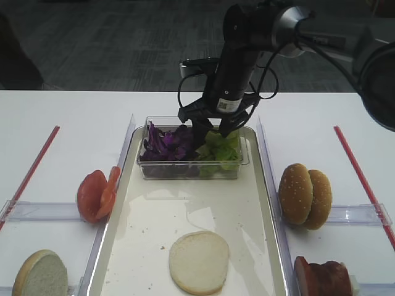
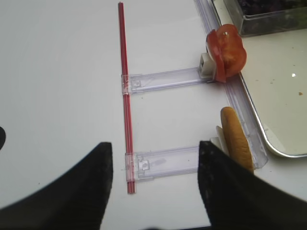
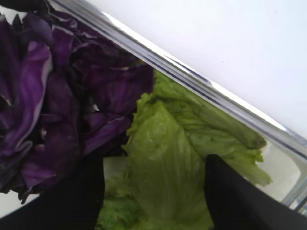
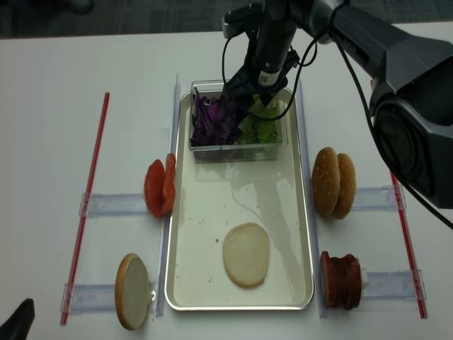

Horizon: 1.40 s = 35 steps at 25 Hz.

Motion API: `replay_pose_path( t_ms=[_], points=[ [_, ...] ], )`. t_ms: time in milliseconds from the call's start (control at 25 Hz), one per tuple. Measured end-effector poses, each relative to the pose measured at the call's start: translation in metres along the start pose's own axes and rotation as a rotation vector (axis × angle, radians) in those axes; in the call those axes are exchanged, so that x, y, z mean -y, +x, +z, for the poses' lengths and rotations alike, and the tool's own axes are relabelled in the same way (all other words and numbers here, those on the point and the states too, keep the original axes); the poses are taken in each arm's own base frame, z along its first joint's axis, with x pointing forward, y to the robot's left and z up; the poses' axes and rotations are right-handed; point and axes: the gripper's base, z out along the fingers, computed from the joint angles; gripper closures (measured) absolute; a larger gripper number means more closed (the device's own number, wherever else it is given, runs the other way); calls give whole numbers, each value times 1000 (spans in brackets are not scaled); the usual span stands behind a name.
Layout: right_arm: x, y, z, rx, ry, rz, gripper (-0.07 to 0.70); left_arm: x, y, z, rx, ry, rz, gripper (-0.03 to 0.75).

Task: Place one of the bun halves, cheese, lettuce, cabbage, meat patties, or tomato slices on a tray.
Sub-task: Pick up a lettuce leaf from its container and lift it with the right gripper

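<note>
While its fingers [image 3: 72, 191] stand apart over the lettuce [image 3: 163, 158], the arm's white label [image 1: 226, 105] (writing unreadable) shows.

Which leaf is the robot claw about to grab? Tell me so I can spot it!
Find the big cream-white tray with the silvery rim, then the small clear plastic tub at its far end. The light green wavy lettuce leaf fills the tub's right half, between the open right gripper's black fingers; its neighbour is dark purple shredded cabbage.
</note>
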Motion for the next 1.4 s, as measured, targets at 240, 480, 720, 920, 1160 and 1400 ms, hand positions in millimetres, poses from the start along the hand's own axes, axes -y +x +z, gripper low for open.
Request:
replay_pose_path(
  t_ms=[240,480,720,920,1160,1400],
  points=[
    [3,2,9,-19,6,-1,192,0,0,0,0,0,0,349],
    [3,2,9,-19,13,-4,293,0,0,0,0,0,0,349],
    [3,2,9,-19,15,-6,346,0,0,0,0,0,0,349],
    [4,1,9,-17,15,-8,378,0,0,0,0,0,0,349],
    [4,1,9,-17,15,-14,448,0,0,0,0,0,0,349],
    [2,0,3,-4,15,-26,463,0,0,0,0,0,0,349]
  ],
)
